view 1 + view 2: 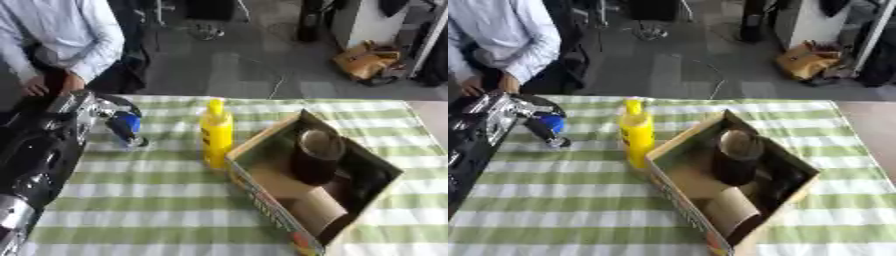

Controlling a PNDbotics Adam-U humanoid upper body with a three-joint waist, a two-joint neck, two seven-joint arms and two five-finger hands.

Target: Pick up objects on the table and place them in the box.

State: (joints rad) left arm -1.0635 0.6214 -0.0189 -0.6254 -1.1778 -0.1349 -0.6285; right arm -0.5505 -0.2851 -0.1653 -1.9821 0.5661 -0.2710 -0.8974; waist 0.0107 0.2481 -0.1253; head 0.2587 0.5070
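1. A bench [157, 200] covered with a green-and-white striped cloth is seen from above, with a cardboard box [262, 200] set askew on its right half, its open top facing up.
2. A dark cylindrical container [315, 155] with a lighter top is seen standing inside the box, and a brown cardboard-coloured roll [728, 212] is seen lying in the box's nearer part.
3. A yellow bottle [216, 132] with a yellow nozzle cap is shown upright on the cloth, just beside the box's left wall.
4. The left robot hand [118, 117] is extended from the left edge over the bench's far left part, with its fingers open at a small blue-and-white object [129, 125]; what the object is cannot be made out.
5. The blue-and-white object is shown well to the left of the yellow bottle, on the cloth.
6. The right robot hand is not seen in either view.
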